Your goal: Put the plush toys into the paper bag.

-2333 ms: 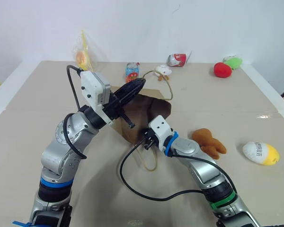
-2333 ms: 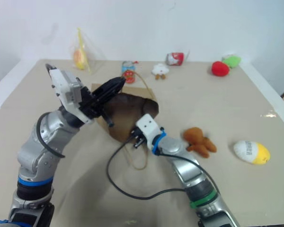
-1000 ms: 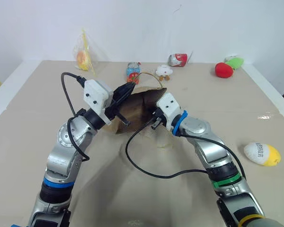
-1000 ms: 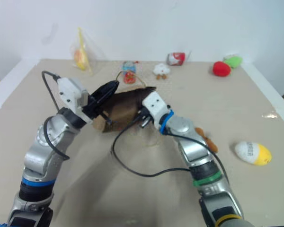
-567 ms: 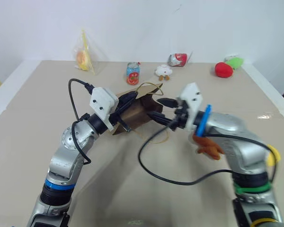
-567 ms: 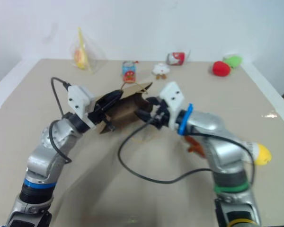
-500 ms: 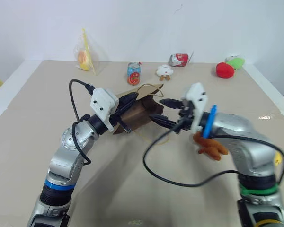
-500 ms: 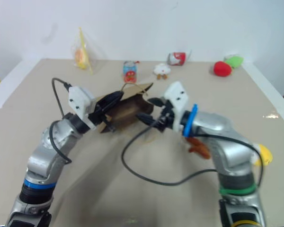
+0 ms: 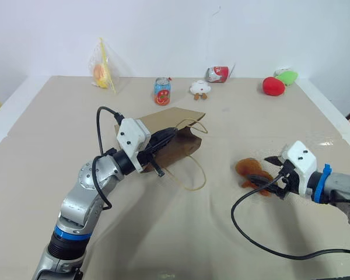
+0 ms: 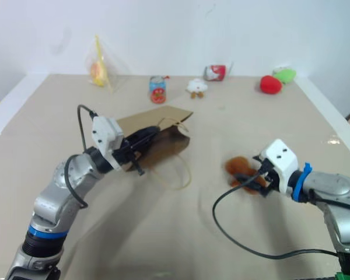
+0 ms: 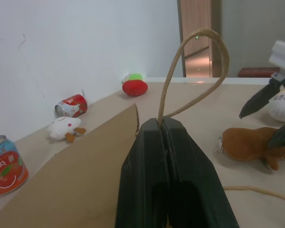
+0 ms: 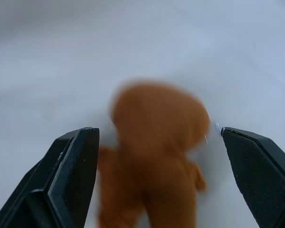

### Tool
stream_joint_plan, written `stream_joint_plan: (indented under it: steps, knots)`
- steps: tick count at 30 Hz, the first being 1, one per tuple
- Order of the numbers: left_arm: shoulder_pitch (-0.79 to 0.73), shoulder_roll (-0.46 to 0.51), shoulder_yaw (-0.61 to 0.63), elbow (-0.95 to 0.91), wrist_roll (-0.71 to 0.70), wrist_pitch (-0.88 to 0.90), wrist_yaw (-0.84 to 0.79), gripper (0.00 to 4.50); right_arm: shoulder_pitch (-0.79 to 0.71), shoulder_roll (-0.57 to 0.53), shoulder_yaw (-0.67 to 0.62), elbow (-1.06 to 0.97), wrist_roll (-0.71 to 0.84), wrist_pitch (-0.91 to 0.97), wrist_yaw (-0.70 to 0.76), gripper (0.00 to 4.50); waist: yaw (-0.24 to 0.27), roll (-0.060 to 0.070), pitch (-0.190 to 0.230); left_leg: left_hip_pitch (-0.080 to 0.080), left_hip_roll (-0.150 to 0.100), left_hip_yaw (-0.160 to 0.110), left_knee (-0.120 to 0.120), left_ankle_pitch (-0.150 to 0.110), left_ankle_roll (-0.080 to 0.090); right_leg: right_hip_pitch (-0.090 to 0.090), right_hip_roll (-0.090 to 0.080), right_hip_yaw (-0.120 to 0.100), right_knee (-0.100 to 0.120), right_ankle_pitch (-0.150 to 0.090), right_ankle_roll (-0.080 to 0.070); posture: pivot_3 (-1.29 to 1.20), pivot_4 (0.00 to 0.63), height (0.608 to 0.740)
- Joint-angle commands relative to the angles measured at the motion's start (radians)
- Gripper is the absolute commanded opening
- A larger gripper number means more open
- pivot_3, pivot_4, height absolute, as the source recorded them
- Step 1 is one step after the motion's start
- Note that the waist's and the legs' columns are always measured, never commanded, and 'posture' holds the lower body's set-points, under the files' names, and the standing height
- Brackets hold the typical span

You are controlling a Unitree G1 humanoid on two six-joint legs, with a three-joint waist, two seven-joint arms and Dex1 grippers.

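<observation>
The brown paper bag (image 9: 174, 133) lies on its side at the table's middle, mouth toward the right. My left gripper (image 9: 165, 139) is shut on its upper rim, where a tan loop handle (image 11: 194, 57) rises. The orange-brown plush toy (image 9: 249, 170) lies on the table to the right of the bag. My right gripper (image 9: 267, 173) is open, one finger on either side of the toy's right end, without closing on it. In the right wrist view the toy (image 12: 156, 123) sits between the spread fingers. The white egg-shaped plush toy (image 11: 282, 108) peeks out behind my right gripper.
Along the back edge stand an orange drink can (image 9: 162, 91), a small white cloud toy (image 9: 199, 88), a red can on its side (image 9: 217, 74), a red plush (image 9: 273, 86) with a green one (image 9: 287, 76), and a clear bag with yellow contents (image 9: 103, 71).
My right gripper let go of the bag's mouth, opened, and swung right to the orange-brown toy. The left gripper sank a little with the bag, which now lies flatter.
</observation>
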Motion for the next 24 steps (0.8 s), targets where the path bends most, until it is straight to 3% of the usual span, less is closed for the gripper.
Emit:
stream_joint_plan:
  steps: [1,4,8,9,14,18,24]
  knots:
    - [-0.023,-0.007,0.019,-0.029,-0.007,-0.012,0.010,0.00,-0.011,0.022,0.035,0.089,-0.076,-0.092,-0.052,4.44,0.000,0.000,0.000,0.000,0.000,0.000,0.000,0.000,0.000,0.000,0.000,0.000,0.000,0.000,0.000,0.00,0.150,0.740]
    - [-0.021,-0.007,0.014,-0.034,-0.004,-0.015,0.011,0.00,-0.025,0.053,0.055,0.119,-0.084,-0.099,-0.074,4.44,0.000,0.000,0.000,0.000,0.000,0.001,0.000,0.000,0.000,0.000,0.000,0.001,0.000,0.000,0.000,0.00,0.150,0.740]
    - [-0.025,-0.012,0.018,-0.029,0.013,-0.030,0.025,0.00,-0.033,0.061,0.071,0.131,-0.089,-0.109,-0.073,2.76,0.001,0.000,0.000,0.000,-0.001,0.002,0.001,0.000,0.000,0.000,-0.001,0.001,0.000,0.001,0.001,0.00,0.150,0.740]
    - [-0.027,-0.014,0.019,-0.027,0.016,-0.032,0.029,0.00,-0.032,0.060,0.073,0.130,-0.087,-0.109,-0.071,2.06,0.001,0.000,0.000,0.000,-0.001,0.002,0.001,0.000,0.000,0.001,-0.001,0.001,0.000,0.001,0.001,0.00,0.150,0.740]
    - [-0.030,-0.022,0.020,-0.020,0.024,-0.044,0.039,0.00,-0.033,0.047,0.061,0.088,-0.073,-0.110,-0.060,0.24,0.001,0.000,0.000,0.000,-0.001,0.002,0.002,0.000,0.000,0.001,-0.001,0.001,0.000,0.001,0.002,0.00,0.150,0.740]
    - [-0.044,-0.029,0.031,-0.002,0.053,-0.079,0.056,0.00,-0.124,0.036,-0.014,0.004,0.059,-0.030,-0.017,0.11,0.001,0.000,0.000,0.000,-0.001,0.002,0.001,0.000,0.000,0.001,-0.001,0.002,0.000,0.001,0.002,0.00,0.150,0.740]
    - [-0.056,-0.039,0.042,0.028,0.089,-0.123,0.084,0.00,-0.436,0.101,-0.006,-0.186,0.423,0.296,-0.047,0.11,0.001,0.001,0.001,0.000,0.002,0.000,0.000,0.000,0.000,0.000,0.004,0.003,0.000,0.002,0.001,0.00,0.150,0.740]
